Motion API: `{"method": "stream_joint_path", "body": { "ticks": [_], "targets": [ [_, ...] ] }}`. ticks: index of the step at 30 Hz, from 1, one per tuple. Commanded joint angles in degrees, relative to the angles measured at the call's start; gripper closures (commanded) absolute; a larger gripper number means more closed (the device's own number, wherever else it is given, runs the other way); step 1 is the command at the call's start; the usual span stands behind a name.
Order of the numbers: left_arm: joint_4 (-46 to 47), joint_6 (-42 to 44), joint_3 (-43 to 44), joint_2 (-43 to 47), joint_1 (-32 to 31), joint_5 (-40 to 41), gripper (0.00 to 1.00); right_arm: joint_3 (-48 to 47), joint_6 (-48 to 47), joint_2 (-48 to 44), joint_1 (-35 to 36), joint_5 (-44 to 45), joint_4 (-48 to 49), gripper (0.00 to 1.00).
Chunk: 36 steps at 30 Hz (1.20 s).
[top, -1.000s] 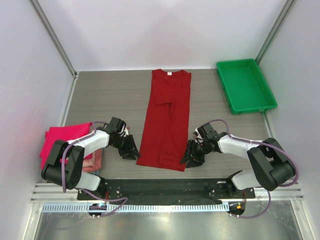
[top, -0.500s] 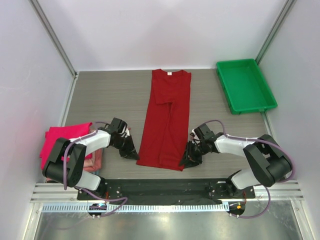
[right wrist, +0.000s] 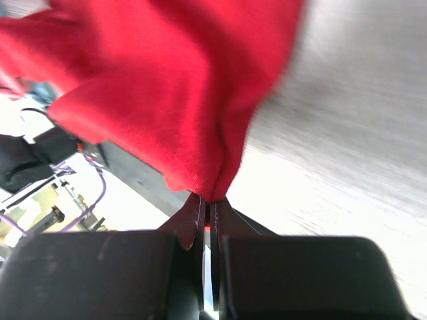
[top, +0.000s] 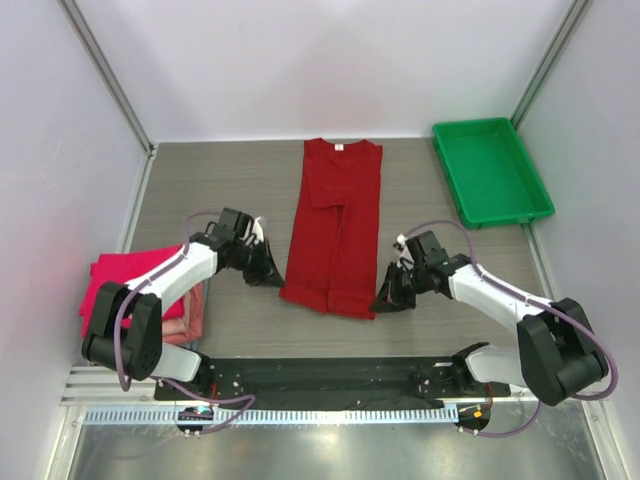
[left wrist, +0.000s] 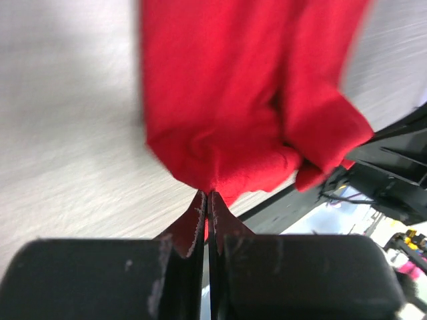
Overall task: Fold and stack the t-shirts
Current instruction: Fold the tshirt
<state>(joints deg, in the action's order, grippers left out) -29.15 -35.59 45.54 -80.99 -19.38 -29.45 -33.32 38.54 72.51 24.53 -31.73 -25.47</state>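
Crimson t-shirt [top: 335, 225] hem clamped by left end effector [top: 274, 279] and right end effector [top: 386, 302]; pink stack [top: 125, 278], green tray [top: 492, 172] aside.

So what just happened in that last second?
The left gripper and right gripper shut on the red shirt at its near corners and drew the hem away from the robot, starting a fold. The collar end, the pink pile and the green tray stayed put.

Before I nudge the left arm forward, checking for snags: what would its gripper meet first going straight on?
The red shirt: the left gripper is shut on its corner, and the cloth bunches right ahead. Depth beyond is unclear.
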Motion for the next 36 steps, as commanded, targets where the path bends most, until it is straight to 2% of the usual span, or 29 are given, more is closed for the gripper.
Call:
{"method": "stream_joint_path", "body": {
  "ticks": [1, 5, 10, 21, 27, 36],
  "targets": [
    [-0.3, 3.2, 5.3, 1.2, 0.4, -2.0, 1.0, -6.2, -5.8, -2.5, -2.7, -0.8, -3.4, 0.98],
    [0.8, 4.0, 10.2, 0.0, 0.7, -1.3, 1.0, -11.1, -7.7, -1.1, -5.3, -0.5, -2.8, 0.99],
    [3.0, 4.5, 14.8, -4.5, 2.0, -0.8, 1.0, -16.0, -7.6, 4.5, -7.1, 0.2, 3.2, 0.99],
    [4.2, 9.0, 33.0, -23.0, 3.8, 0.2, 1.0, -27.6, -10.5, 18.6, -11.0, 1.7, 10.5, 0.99],
    [4.2, 9.2, 42.9, -30.7, 4.3, -0.1, 1.0, -33.0, -12.6, 25.7, -12.9, 2.3, 11.9, 0.98],
    [3.7, 10.1, 52.4, -39.8, 4.9, 0.7, 1.0, -42.7, -14.1, 35.5, -13.6, 1.8, 11.8, 0.99]
  ]
}}
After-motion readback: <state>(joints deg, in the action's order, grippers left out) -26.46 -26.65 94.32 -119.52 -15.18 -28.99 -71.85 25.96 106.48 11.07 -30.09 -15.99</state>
